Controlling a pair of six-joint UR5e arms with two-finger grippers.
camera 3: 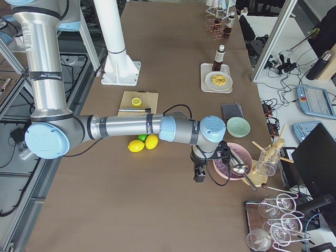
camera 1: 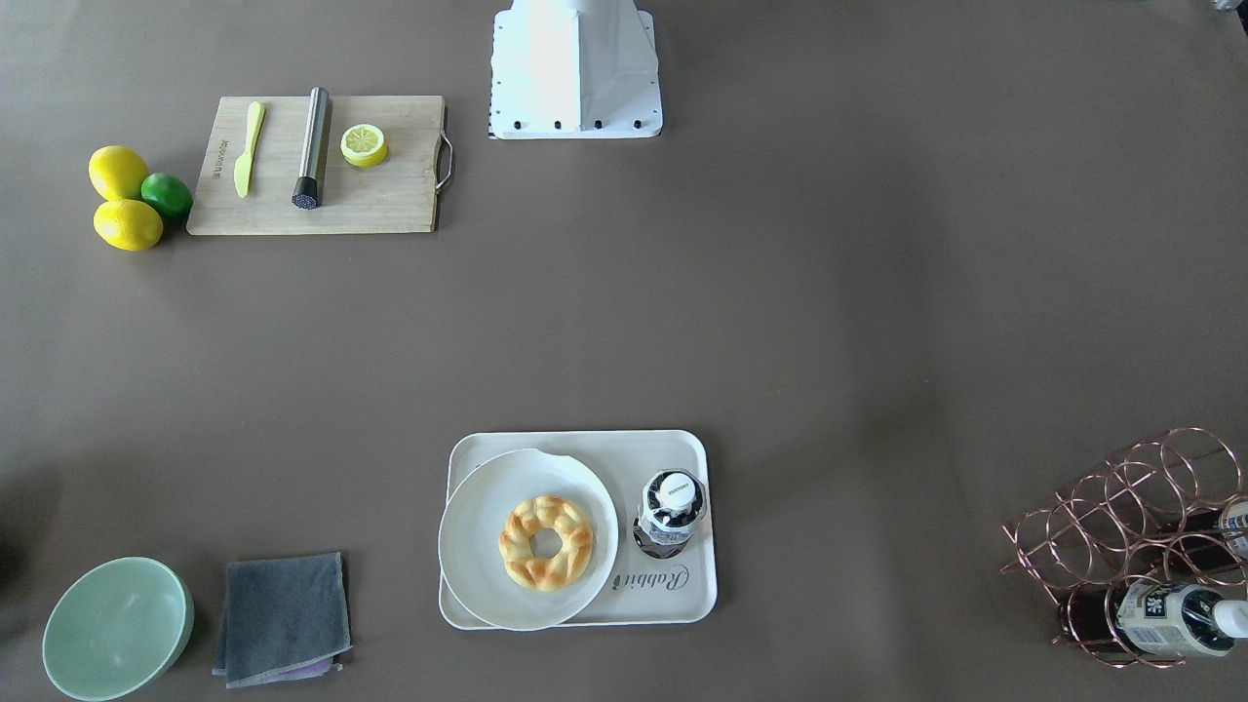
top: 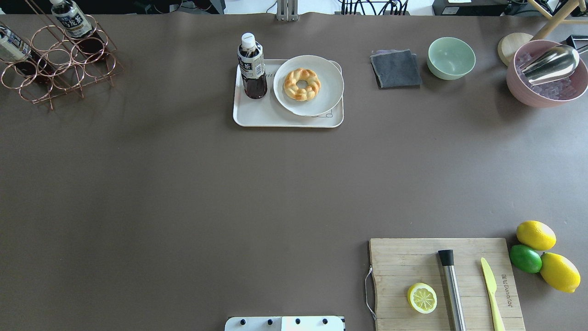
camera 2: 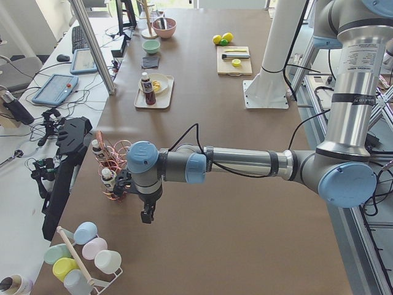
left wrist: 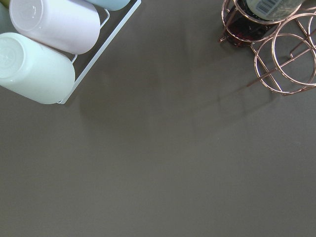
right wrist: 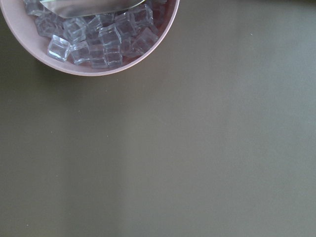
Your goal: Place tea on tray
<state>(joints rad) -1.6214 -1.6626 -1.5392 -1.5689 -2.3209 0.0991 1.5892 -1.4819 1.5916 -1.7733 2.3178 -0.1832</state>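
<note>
The tea, a small bottle of dark liquid with a white cap, stands upright on the cream tray, beside a white plate that holds a ring-shaped pastry. Both grippers are far from the tray and show only in the side views. The left gripper hangs over bare table near the copper rack. The right gripper hangs beside the pink bowl. Whether either one is open or shut, I cannot tell.
The copper rack holds more bottles. A pink bowl of ice cubes, a green bowl and a grey cloth sit at the far right. A cutting board carries a half lemon, a metal rod and a knife; lemons and a lime lie beside it. Cups lie in a holder near the left wrist.
</note>
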